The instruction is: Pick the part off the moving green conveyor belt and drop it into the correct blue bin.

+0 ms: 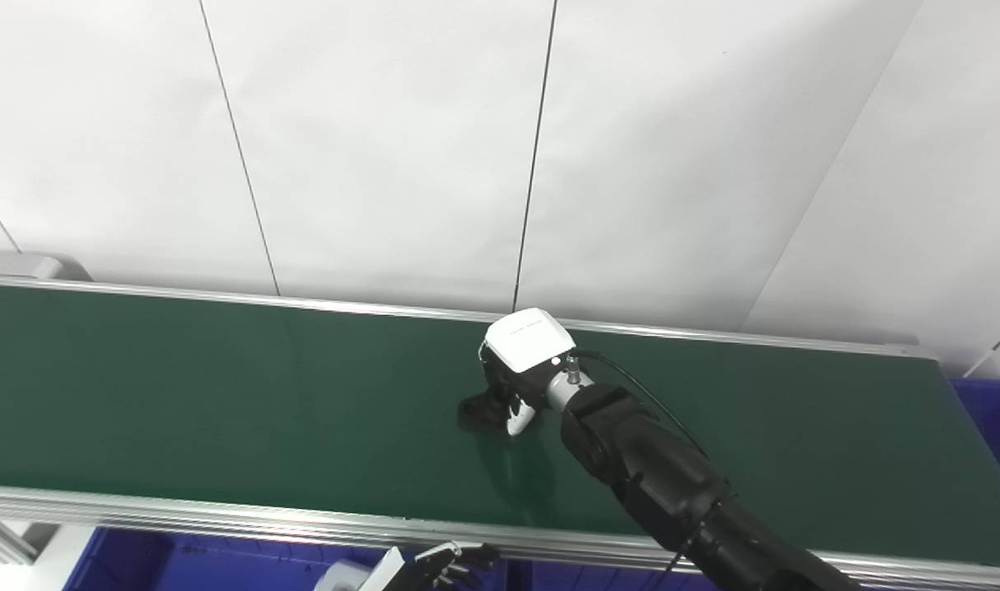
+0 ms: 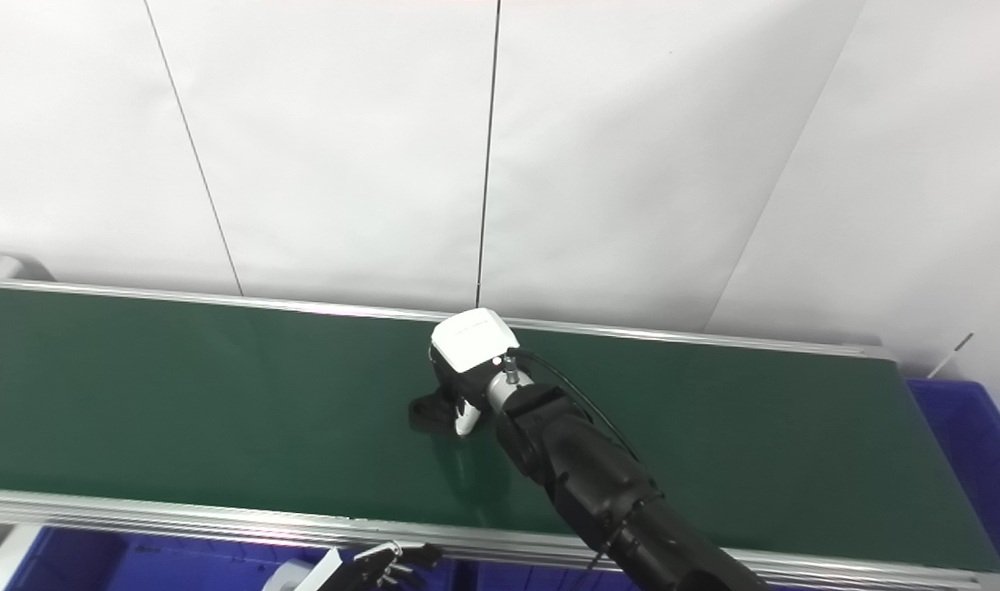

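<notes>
Green belt (image 1: 221, 394) runs across the whole shot, and going left to right there's blue bin (image 1: 130, 558) peeking out under the near rail at bottom left. Next to it the left hand (image 1: 434, 566) sits low below the rail, only partly in view, fingers look loosely spread and holding nothing as far as I can see.

Mid-belt is the action: a small black part (image 1: 477, 412) lying on the belt, with the right hand (image 1: 516, 386) right on top of it. Its fingers are curled down around the part's right side, but honestly can't tell if it's actually clamped or just touching. Another bin (image 1: 993, 427) shows at the far right end of the belt.

What could go wrong: since the belt moves, the part could slide out from under the fingers before they close, or get nudged sideways and tip. A half grip could also mean dropping it before reaching a bin.
</notes>
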### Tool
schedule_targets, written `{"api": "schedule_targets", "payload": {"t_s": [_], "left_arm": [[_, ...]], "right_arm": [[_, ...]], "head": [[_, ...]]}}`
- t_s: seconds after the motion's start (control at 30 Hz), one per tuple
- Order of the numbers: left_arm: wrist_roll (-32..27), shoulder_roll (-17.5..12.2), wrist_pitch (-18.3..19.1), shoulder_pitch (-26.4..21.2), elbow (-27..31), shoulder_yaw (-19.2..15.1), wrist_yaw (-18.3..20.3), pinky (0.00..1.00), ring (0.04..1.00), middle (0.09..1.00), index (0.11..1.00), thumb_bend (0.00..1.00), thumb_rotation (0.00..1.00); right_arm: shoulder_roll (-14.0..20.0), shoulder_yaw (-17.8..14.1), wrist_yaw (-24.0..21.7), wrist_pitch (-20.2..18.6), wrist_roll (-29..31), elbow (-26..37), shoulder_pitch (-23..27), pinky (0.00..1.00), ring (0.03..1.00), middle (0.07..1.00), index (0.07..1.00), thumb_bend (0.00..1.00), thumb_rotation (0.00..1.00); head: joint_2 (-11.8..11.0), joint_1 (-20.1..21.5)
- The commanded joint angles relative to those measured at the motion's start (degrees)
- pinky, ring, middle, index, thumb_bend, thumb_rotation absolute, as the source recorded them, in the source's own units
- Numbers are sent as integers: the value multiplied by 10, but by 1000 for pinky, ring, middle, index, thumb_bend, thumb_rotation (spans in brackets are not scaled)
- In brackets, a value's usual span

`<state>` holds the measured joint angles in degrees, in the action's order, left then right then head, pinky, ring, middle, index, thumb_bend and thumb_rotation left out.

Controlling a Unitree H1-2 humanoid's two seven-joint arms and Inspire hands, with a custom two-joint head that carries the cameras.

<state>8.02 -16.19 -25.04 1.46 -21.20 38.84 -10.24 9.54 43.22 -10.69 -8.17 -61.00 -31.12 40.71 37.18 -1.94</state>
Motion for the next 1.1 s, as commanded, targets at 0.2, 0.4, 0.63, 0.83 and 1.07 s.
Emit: {"api": "schedule_targets", "payload": {"t_s": [0.2, 0.4, 0.63, 0.83, 1.07], "left_arm": [[2, 4, -19, -5, 12, -9, 3, 591, 675, 785, 841, 846, 330], [8, 1, -19, -7, 12, -8, 1, 592, 684, 787, 845, 847, 346], [15, -9, -19, -5, 18, -6, -4, 624, 706, 778, 838, 853, 348], [13, -20, -19, -1, 29, -5, 0, 634, 713, 781, 838, 847, 335], [1, -28, -19, 11, 47, -23, 20, 606, 696, 774, 829, 856, 345]], "right_arm": [[15, -11, -41, -9, 0, 57, -21, 147, 216, 313, 489, 511, 132], [39, -73, -56, -6, 47, 182, -65, 108, 169, 261, 487, 522, 126], [67, -149, -92, -22, 72, 355, -133, 121, 181, 269, 490, 518, 125], [79, -202, -122, -41, 85, 461, -198, 126, 196, 295, 489, 519, 125], [78, -253, -121, -35, 110, 526, -289, 117, 186, 281, 489, 515, 119]], "head": [[1, -1], [4, -1], [12, 8], [23, 13], [40, 31]]}}
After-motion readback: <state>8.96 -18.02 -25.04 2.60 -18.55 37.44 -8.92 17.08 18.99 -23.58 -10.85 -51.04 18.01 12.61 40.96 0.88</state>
